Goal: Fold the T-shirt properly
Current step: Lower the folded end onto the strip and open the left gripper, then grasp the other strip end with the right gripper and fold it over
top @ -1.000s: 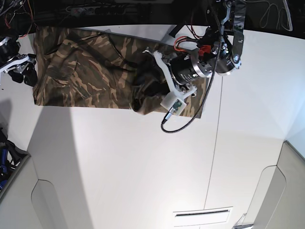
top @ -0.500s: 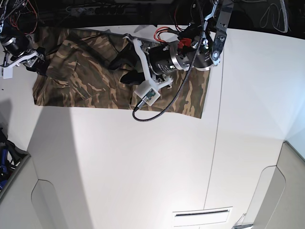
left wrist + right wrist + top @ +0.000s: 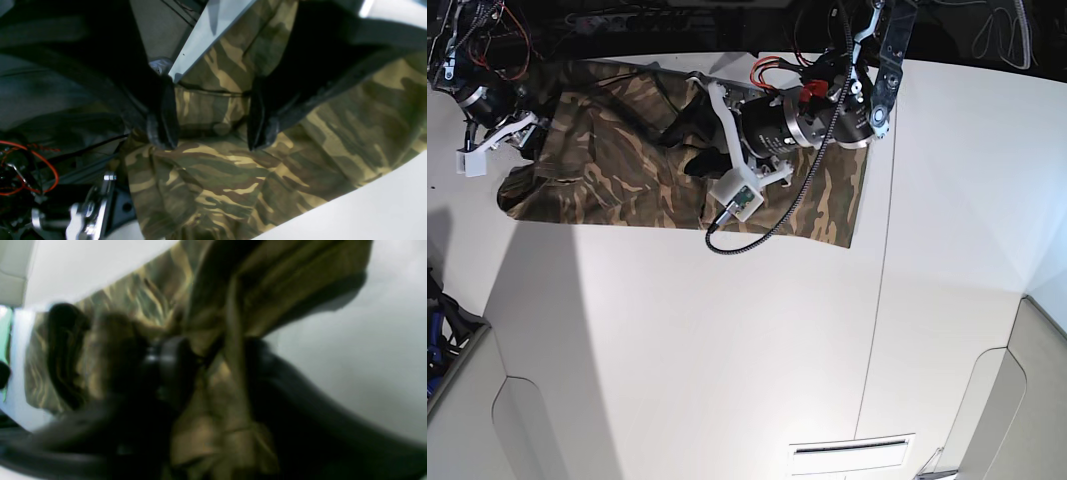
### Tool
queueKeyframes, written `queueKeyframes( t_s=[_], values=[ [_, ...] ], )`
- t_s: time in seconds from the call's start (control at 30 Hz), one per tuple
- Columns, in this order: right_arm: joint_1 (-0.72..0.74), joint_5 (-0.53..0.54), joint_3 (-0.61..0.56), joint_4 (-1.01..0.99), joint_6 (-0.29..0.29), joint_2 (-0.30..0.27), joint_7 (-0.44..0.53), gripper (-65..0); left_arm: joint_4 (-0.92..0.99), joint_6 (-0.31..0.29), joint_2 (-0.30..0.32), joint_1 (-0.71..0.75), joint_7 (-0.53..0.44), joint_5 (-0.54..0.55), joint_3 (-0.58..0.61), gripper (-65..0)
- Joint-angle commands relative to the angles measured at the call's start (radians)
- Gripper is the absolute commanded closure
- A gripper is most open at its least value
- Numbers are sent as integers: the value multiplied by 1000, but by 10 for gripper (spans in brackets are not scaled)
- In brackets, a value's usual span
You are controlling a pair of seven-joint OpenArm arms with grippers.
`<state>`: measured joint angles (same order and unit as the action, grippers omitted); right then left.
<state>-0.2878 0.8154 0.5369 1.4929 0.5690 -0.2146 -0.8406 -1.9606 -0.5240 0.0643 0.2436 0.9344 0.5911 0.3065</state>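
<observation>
The camouflage T-shirt lies spread along the far edge of the white table. My left gripper hovers over the shirt's middle. In the left wrist view its two black fingers stand apart, open, over a fold of the T-shirt. My right gripper is at the shirt's left edge. The blurred right wrist view shows a bunched ridge of the T-shirt running between the fingers of the right gripper, which is closing on it. That edge is lifted and bunched.
A black cable loops from the left arm's wrist camera over the shirt's front hem. Wires and dark equipment sit behind the table's back edge. A thin seam runs down the table on the right.
The right gripper has moved in over the shirt's left edge and is closing on it. The left arm swung leftward over the shirt, then held still.
</observation>
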Motion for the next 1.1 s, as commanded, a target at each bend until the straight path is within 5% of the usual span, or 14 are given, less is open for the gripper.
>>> queueKeyframes(
  t_s=[0.0,0.07,0.3,0.43,0.7,0.9,1.07],
  values=[
    [0,0,2,9,4,-9,-5,-123,-16,-3,-6,-9,-25,21,2,-359],
    [0,0,2,10,4,-10,-5,0,-17,-4,-6,-15,-33,21,-3,-359],
    [51,-22,63,14,4,-32,-24,0,-28,-9,-5,-27,-18,24,-97,-358],
    [111,-2,147,14,4,-80,-116,0,-90,-38,0,-22,6,48,-200,-300],
    [183,87,218,28,5,-170,-219,0,-67,-36,9,45,28,11,-387,-298],
    [230,101,205,135,5,-129,-249,0,66,-37,8,104,23,39,-397,-298],
    [225,89,163,341,5,-16,-267,0,208,-37,7,110,7,79,-397,-298]
  ],
)
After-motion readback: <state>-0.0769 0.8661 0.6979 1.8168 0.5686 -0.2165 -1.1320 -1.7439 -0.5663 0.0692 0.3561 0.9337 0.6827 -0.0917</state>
